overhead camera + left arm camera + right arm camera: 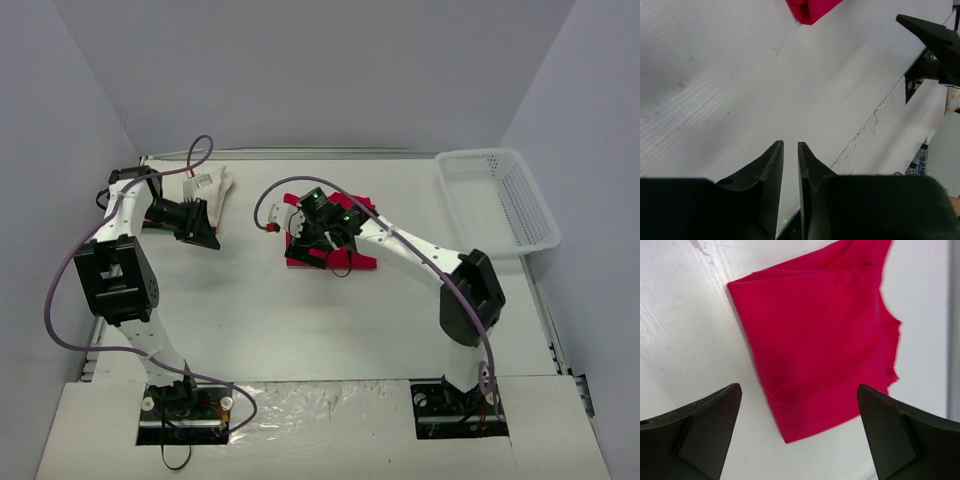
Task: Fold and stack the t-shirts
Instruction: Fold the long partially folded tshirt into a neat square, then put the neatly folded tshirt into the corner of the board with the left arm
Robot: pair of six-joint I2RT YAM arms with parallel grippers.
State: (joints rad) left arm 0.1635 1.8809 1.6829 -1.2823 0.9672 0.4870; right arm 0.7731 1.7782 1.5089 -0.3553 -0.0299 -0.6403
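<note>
A bright red t-shirt (pixel 300 258) lies folded into a rough square at the middle of the table, and the right wrist view shows it (pixel 815 330) from above. My right gripper (pixel 318 238) hovers over it, open wide, its fingertips (pixel 715 410) spread to either side of the shirt's near corner and holding nothing. A white t-shirt (pixel 212 188) lies folded at the back left. Just in front of it is my left gripper (pixel 210 240), shut down to a thin slit (pixel 790 150) and empty, over bare table. A corner of the red t-shirt (pixel 810 10) shows ahead of it.
A white plastic lattice basket (pixel 495 200) stands at the back right corner. Grey walls close in the table on three sides. A dark part of the right arm (pixel 935 35) shows at the top right of the left wrist view.
</note>
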